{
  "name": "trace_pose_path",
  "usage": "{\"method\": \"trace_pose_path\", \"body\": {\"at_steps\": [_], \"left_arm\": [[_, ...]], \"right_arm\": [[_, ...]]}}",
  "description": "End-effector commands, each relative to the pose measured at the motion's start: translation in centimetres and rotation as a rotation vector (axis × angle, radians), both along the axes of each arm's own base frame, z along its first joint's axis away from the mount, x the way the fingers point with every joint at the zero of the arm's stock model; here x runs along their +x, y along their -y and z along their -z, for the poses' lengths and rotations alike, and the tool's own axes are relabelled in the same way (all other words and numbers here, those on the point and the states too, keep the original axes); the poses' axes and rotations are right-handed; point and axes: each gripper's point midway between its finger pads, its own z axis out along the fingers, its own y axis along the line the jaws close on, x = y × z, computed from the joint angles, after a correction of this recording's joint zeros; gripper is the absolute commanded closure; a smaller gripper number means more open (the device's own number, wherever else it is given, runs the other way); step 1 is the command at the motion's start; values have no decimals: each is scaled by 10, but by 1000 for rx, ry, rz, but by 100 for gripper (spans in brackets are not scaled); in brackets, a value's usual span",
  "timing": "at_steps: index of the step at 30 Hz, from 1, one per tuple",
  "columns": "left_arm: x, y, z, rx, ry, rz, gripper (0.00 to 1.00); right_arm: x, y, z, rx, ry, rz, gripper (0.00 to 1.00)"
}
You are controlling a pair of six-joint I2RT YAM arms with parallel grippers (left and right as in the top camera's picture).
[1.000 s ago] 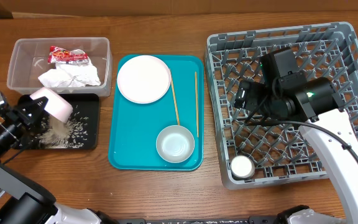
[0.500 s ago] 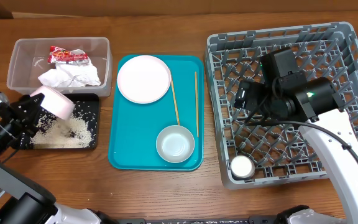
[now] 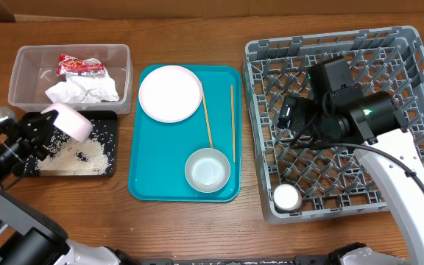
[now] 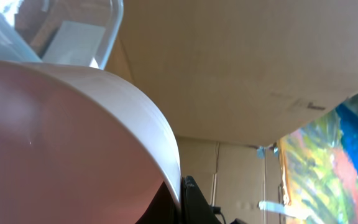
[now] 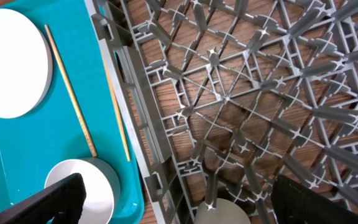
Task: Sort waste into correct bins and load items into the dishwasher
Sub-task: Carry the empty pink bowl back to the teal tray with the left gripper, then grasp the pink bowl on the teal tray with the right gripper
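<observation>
My left gripper (image 3: 48, 125) is shut on the rim of a pale pink bowl (image 3: 70, 121), held tilted over the black tray (image 3: 107, 121). White rice scraps (image 3: 76, 156) lie heaped in that tray. In the left wrist view the bowl (image 4: 55, 143) fills the left side, with one finger (image 4: 191, 202) against its rim. The clear tub (image 3: 22, 73) holds a crumpled napkin (image 3: 83, 92) and a red wrapper (image 3: 79, 66). My right gripper (image 5: 188, 202) stands open and holds nothing above the grey dish rack (image 3: 411, 88), near its left wall. A small white cup (image 3: 286, 196) sits in the rack's near left corner.
A teal tray (image 3: 149, 169) between the bins and the rack carries a white plate (image 3: 170, 93), two chopsticks (image 3: 207, 118) (image 3: 232, 121) and a bowl (image 3: 207, 170). The right wrist view shows the plate (image 5: 8, 62), the bowl (image 5: 98, 186) and the cup (image 5: 222, 211).
Rice was pouring from the tilted pink bowl a second ago; it now lies settled in the black tray. The left gripper has shifted slightly up and right with the bowl. The right arm is still.
</observation>
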Motion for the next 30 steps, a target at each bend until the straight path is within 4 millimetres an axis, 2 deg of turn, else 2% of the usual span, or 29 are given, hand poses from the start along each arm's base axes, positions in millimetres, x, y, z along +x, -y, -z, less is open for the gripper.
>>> {"method": "trace_pose_path", "body": {"at_steps": [1, 5, 9, 11, 13, 15, 17, 19, 20, 22, 23, 27, 30], "left_arm": [[5, 1, -37, 181, 100, 8, 96], [6, 0, -43, 197, 102, 3, 96], [12, 24, -46, 200, 107, 66, 96], [19, 46, -48, 253, 102, 120, 96], [29, 77, -53, 353, 98, 190, 96], [38, 119, -53, 501, 57, 276, 96], [38, 151, -43, 620, 16, 352, 96], [34, 186, -25, 729, -44, 444, 96], [25, 215, -1, 831, -112, 535, 96], [13, 237, 26, 956, -197, 625, 96], [4, 245, 46, 1058, -266, 674, 96], [-18, 251, 91, 1283, -485, 738, 96], [-29, 257, 115, 1359, -580, 784, 96]], "right_arm": [[3, 0, -10, 10, 32, -2, 3], [3, 0, -10, 10, 30, -2, 3], [3, 0, -10, 9, 30, -2, 2], [2, 0, -10, 8, 28, -2, 2], [2, 0, -10, 8, 27, -1, 2], [2, 0, -10, 9, 26, -2, 2], [3, -1, -10, 14, 29, -3, 2], [5, -4, -11, 27, 39, -7, 2], [8, -7, -13, 42, 52, -12, 0], [11, -11, -15, 62, 65, -19, 0], [13, -13, -17, 73, 75, -23, 0], [17, -18, -20, 101, 94, -34, 0], [18, -23, -22, 124, 98, -44, 0]]}}
